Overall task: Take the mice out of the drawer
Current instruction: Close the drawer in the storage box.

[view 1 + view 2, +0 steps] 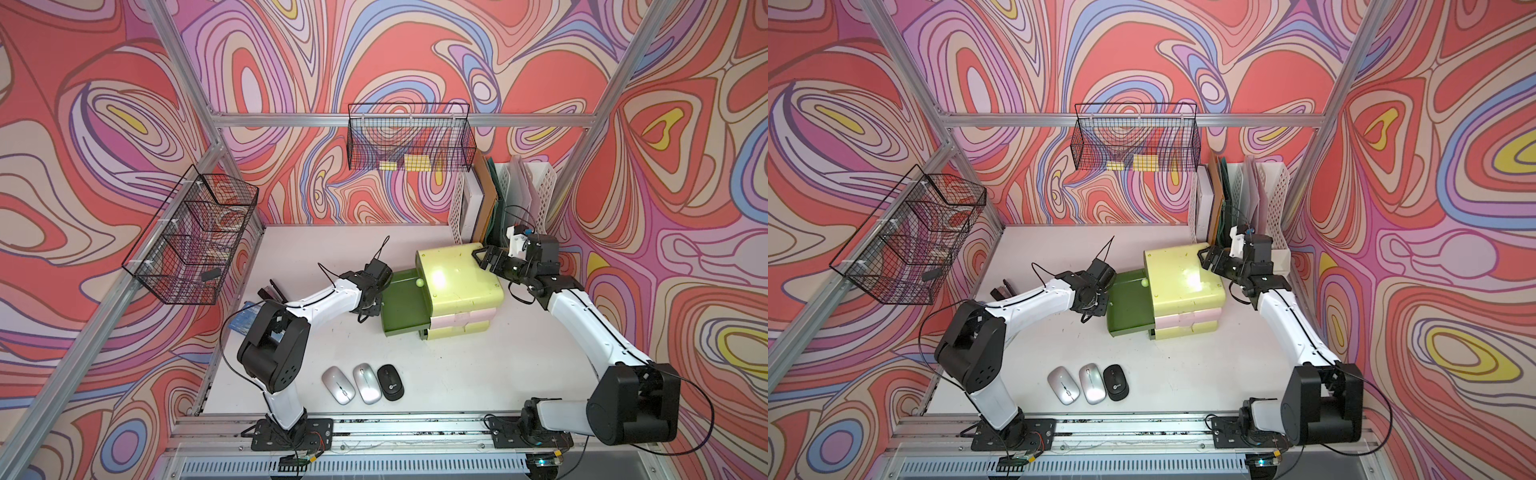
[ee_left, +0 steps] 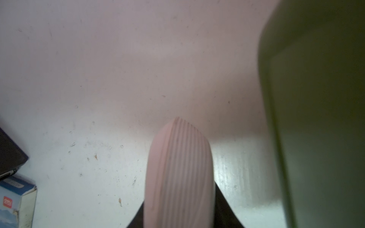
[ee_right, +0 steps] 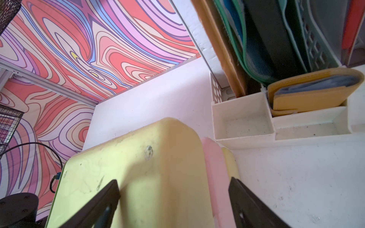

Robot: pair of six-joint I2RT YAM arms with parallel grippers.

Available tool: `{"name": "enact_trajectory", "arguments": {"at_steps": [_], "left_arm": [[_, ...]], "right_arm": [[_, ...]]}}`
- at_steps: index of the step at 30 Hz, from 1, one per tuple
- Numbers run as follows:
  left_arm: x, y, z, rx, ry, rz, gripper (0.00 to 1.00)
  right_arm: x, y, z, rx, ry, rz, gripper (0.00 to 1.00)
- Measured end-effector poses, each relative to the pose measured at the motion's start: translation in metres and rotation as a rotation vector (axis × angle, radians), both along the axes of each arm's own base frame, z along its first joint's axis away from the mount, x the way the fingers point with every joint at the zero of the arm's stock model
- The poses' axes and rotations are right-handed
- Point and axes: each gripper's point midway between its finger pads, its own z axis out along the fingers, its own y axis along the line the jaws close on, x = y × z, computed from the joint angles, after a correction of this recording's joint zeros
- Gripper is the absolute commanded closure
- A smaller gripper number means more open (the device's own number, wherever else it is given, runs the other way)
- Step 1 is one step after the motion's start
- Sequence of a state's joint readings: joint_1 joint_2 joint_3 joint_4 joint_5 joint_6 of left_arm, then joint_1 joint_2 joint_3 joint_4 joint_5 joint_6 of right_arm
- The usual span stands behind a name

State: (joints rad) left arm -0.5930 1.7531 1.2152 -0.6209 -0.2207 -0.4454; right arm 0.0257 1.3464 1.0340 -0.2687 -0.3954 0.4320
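Left pincer (image 2: 179,216) pinches what seems the white mouse (image 2: 177,167): likely light, stiff, slick-shelled, best squeezed across its flanks; right pincer (image 3: 173,182) stands spread.

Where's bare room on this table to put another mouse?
Widest bare patch: between the black mouse, the drawer chest and the right arm. Another lies behind the left arm, toward the back wall. Crowded: the corner by the file racks.

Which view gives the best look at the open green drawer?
Both top views: the drawer shows nearly whole, pulled out of the yellow cabinet, its floor in sight. The left wrist view catches only a blurred green wall of it. The right wrist view shows the cabinet's top, not the drawer's inside.
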Motion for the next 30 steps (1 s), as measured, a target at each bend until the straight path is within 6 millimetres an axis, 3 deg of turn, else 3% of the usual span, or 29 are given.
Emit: {"name": "enact_trajectory", "arguments": {"at_steps": [2, 7, 10, 24, 30], "left_arm": [[-0.001, -0.018, 0.005, -0.028, -0.015, -0.029, 0.81], [0.008, -0.09, 0.026, -0.173, -0.077, -0.137, 0.81], [0.01, -0.111, 0.029, -0.241, -0.093, -0.16, 0.81], [0.009, -0.135, 0.03, -0.414, -0.073, -0.2, 0.8], [0.009, -0.136, 0.025, -0.446, -0.071, -0.186, 0.8]], "right_arm": [[0.0, 0.0, 0.0, 0.001, 0.0, 0.003, 0.1], [0.0, 0.002, -0.001, 0.007, 0.002, 0.014, 0.1], [-0.001, 0.003, -0.001, 0.008, 0.001, 0.019, 0.1], [0.001, 0.005, -0.001, 0.013, -0.004, 0.029, 0.1], [0.001, 0.005, -0.001, 0.012, -0.005, 0.029, 0.1]]}}
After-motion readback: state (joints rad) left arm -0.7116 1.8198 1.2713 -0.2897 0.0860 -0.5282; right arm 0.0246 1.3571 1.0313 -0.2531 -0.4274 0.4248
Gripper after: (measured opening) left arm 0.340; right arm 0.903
